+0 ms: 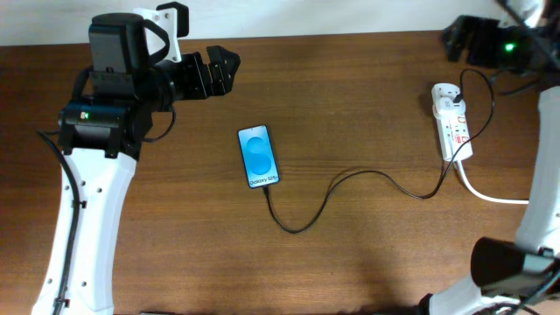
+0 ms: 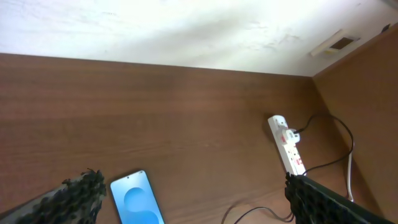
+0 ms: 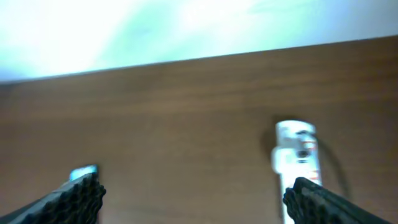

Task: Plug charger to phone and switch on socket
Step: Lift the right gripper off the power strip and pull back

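Charger cable lies nearest to the front of the table, in a loose loop. One end reaches the lower edge of the phone, which lies flat with its blue screen up, about the middle of the table. I cannot tell if the connector is fully inside. The other end runs right to the socket, well apart from the phone. At the far edge the left gripper hovers with its fingers wide apart and holds nothing. The right gripper is also spread and empty, with the socket just ahead of it.

I judge that the plugging looks done and the step in hand is the switching on. The right gripper is the better one for this. It should bring its fingers together first, then press one tip straight down on the red switch of the used outlet. The press should be soft, so that the strip does not slide or tip, and should not catch the cable or the thick white lead.

The socket is the only holder here: a white plug sits in an outlet near its far end, and the other outlets seem free.
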Action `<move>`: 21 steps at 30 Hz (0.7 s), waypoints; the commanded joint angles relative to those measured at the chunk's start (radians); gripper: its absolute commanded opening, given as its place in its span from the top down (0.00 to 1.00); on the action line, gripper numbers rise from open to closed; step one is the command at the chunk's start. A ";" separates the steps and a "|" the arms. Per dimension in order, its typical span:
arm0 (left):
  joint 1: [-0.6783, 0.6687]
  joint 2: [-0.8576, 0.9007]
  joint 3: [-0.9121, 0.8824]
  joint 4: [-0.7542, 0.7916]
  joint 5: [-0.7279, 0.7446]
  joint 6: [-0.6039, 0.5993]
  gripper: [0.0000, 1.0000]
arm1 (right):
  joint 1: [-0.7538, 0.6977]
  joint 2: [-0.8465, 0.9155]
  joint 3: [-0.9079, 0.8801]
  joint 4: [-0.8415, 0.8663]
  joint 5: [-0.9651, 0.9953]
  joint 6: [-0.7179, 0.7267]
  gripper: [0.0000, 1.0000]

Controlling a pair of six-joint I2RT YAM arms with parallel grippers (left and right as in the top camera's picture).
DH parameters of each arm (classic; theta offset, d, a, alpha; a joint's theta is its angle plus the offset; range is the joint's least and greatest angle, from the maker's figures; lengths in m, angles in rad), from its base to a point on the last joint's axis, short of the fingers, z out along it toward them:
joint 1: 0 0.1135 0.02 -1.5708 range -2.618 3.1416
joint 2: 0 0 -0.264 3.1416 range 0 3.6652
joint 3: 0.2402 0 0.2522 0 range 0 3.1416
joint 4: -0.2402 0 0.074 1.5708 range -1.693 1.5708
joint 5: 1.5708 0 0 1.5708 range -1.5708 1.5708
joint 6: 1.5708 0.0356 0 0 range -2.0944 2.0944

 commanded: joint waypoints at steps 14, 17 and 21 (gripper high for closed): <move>0.005 -0.010 0.004 0.001 -0.007 0.016 0.01 | 0.097 -0.272 0.015 -0.348 0.014 -0.018 0.02; 0.005 -0.010 0.004 0.001 -0.007 0.016 0.01 | 0.097 -0.299 0.015 -0.436 0.015 -0.012 0.02; 0.005 -0.010 0.004 0.001 -0.007 0.016 0.01 | 0.097 -0.303 0.013 -0.493 0.015 -0.012 0.02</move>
